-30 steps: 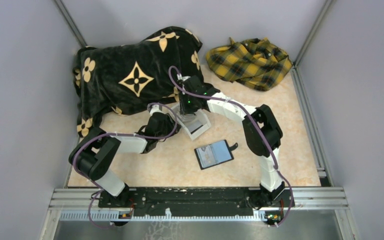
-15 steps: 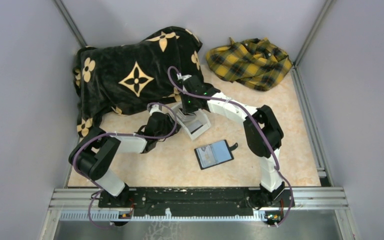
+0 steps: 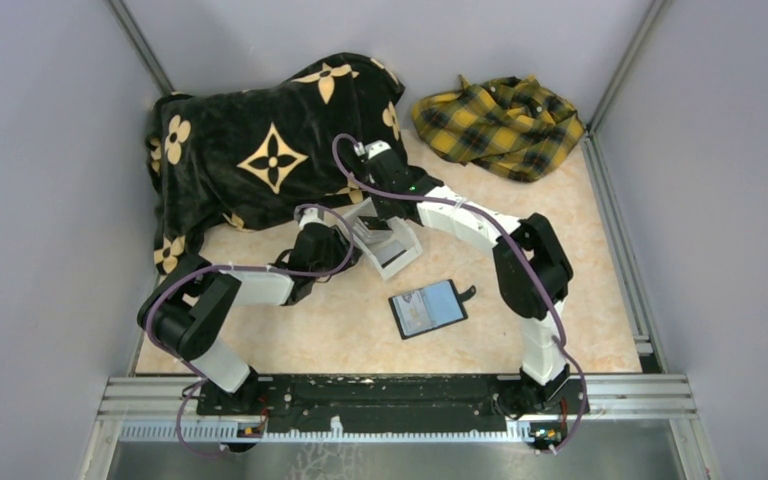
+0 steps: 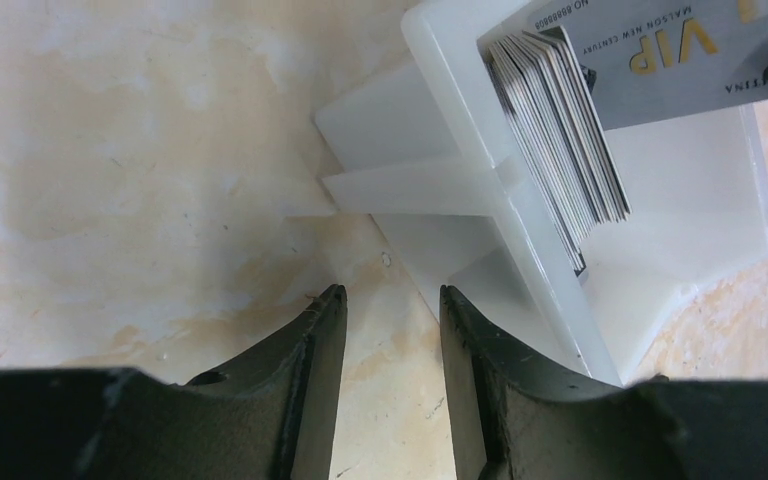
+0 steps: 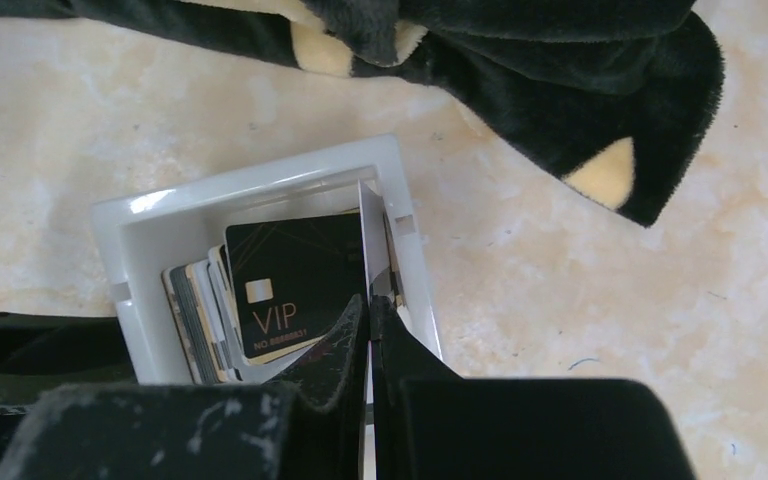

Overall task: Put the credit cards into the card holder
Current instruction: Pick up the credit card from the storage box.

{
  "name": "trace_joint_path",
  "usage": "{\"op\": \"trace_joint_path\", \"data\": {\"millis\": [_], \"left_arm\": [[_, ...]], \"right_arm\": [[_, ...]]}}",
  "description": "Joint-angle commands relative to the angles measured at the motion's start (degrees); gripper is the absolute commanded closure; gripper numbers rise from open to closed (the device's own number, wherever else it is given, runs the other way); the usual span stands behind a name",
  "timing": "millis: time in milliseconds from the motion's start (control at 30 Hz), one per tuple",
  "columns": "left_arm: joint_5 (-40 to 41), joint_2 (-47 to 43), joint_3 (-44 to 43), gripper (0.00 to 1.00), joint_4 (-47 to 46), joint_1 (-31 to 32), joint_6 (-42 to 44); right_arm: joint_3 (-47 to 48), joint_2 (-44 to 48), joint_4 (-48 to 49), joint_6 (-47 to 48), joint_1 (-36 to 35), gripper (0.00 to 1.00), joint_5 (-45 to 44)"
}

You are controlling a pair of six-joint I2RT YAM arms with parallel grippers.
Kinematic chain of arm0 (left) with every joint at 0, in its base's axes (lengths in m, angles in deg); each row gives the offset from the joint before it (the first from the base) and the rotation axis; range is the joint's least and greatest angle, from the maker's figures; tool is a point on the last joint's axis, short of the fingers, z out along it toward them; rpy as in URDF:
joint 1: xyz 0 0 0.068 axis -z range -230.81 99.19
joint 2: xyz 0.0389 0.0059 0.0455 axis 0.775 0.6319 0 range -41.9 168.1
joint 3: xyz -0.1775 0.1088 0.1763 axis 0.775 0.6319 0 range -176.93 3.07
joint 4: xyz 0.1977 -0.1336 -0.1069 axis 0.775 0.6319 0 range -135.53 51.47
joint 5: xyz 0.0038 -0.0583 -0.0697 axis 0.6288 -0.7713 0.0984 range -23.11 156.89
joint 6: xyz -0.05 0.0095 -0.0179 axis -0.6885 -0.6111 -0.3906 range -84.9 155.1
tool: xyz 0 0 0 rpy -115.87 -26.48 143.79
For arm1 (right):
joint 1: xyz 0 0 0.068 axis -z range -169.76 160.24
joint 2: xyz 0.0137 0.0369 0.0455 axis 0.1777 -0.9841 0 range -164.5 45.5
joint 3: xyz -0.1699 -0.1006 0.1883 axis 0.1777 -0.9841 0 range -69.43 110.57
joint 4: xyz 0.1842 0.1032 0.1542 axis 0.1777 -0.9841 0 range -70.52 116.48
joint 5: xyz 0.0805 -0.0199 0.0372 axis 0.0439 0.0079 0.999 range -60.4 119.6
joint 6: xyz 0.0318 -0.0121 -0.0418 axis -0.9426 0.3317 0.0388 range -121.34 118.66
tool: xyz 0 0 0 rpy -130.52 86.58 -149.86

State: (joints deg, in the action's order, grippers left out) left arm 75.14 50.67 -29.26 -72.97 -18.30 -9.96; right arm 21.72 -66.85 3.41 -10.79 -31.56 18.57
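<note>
A white open-top box (image 3: 392, 247) holds a stack of credit cards (image 4: 555, 120); a black card marked VIP (image 5: 290, 280) leans at the front of the stack. My right gripper (image 5: 368, 300) is over the box, shut on a thin pale grey card (image 4: 650, 45) that stands edge-on (image 5: 364, 230) between its fingers. My left gripper (image 4: 388, 295) is open low over the table, its tips just short of the box's corner, nothing between them. The card holder (image 3: 428, 308) lies open and flat in front of the box, strap to the right.
A black blanket with tan flowers (image 3: 260, 140) lies heaped at the back left, its edge close behind the box (image 5: 560, 70). A yellow plaid cloth (image 3: 500, 120) sits at the back right. Grey walls close in three sides.
My right gripper's jaws have shut on the pale grey card at the box, and its wrist has shifted slightly toward the back. The left arm has stayed put.
</note>
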Motion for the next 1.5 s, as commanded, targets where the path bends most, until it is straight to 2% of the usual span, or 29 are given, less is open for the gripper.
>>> {"op": "trace_joint_path", "data": {"millis": [0, 133, 600, 700, 833, 933, 967, 1000, 1033, 1233, 1467], "left_arm": [[-0.4, 2.2, -4.2, 0.53, 2.8, -1.1, 3.0], [-1.2, 5.1, -9.2, 0.53, 7.2, -2.3, 4.9], [-3.2, 9.7, -20.3, 0.53, 14.1, -6.8, 9.4], [-3.6, 7.1, -21.1, 0.52, 17.4, -7.1, 9.6], [-4.3, -1.0, -15.4, 0.51, 17.0, -7.2, 8.2], [-9.2, -8.9, -10.6, 0.48, 15.5, -7.1, 7.5], [-12.0, -11.5, -8.8, 0.46, 14.6, -7.1, 7.3], [-15.6, -14.4, -6.9, 0.18, 13.4, -7.0, 6.9], [-18.7, -16.9, -4.8, 0.03, 11.5, -7.0, 6.9], [-30.8, -29.6, 2.9, 0.0, 5.7, -4.5, 6.1], [-36.1, -31.7, 3.1, 0.04, 6.7, 2.3, 12.1]], "right_arm": [[-2.0, 4.4, 2.5, 2.9, -0.7, 1.0, -3.4], [-3.6, 6.5, 3.0, 3.1, -0.6, 1.0, -3.4], [-6.1, 14.4, 1.3, 4.0, -0.7, 1.0, -5.1], [-7.1, 17.0, 0.4, 3.9, -0.6, 1.0, -5.4], [-9.7, 22.7, -1.4, 2.6, -0.7, 1.0, -3.4], [-13.8, 27.9, -2.4, 0.5, -0.7, 1.0, -0.1], [-15.7, 30.0, -2.4, -0.4, -0.7, 1.0, 1.1], [-17.4, 32.1, -2.3, -1.2, -0.7, 1.0, 2.4], [-19.4, 34.4, -2.2, -2.1, -0.7, 1.0, 3.7], [-30.5, 45.7, -0.4, -6.8, -0.6, 1.0, 15.8], [-38.5, 52.4, 3.2, -12.6, -0.6, 1.0, 29.5]]}}
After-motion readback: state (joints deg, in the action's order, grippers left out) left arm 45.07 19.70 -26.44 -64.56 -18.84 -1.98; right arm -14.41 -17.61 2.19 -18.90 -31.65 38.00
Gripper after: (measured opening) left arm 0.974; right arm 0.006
